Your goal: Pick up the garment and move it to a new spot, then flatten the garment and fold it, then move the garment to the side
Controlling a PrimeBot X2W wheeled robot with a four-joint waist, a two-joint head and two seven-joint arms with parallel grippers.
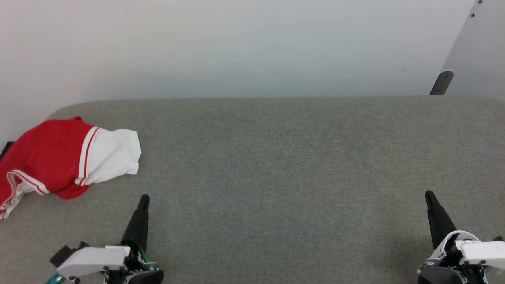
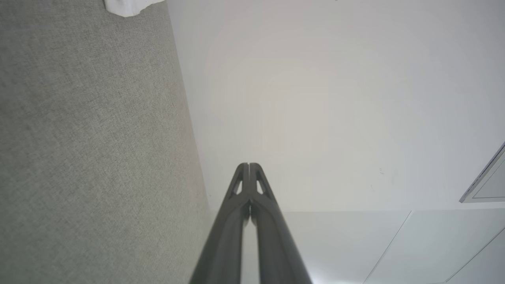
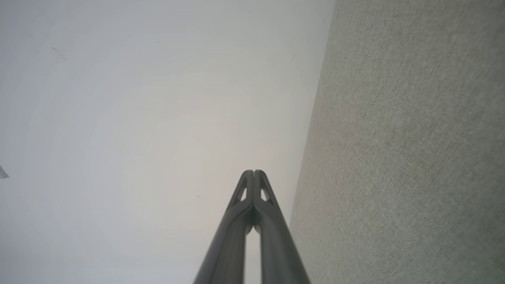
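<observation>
1. The shirt (image 1: 59, 157) lies in a loose heap at the far left of the grey padded top (image 1: 276, 157), with its left part cut off by the edge of the head view. The body is red, and a white sleeve (image 1: 112, 156) with striped trim points toward the middle of the top.
2. The left gripper (image 1: 144, 199) sits low by the near edge, near the heap but not touching it. Its two fingers are pressed together with nothing between them, which the left wrist view shows clearly.
3. The right gripper (image 1: 429, 195) is well apart at the far right, likewise closed and empty.
4. The shirt looks light, soft and limp. It will likely sag and drape once lifted, and thin knit can slide out of a shallow pinch.
5. The left gripper is the nearer one and would have to open first. A raised fold seems the best hold, such as the ridge where the red meets the sleeve, taken deep between the fingers; flat cloth offers little to bite
</observation>
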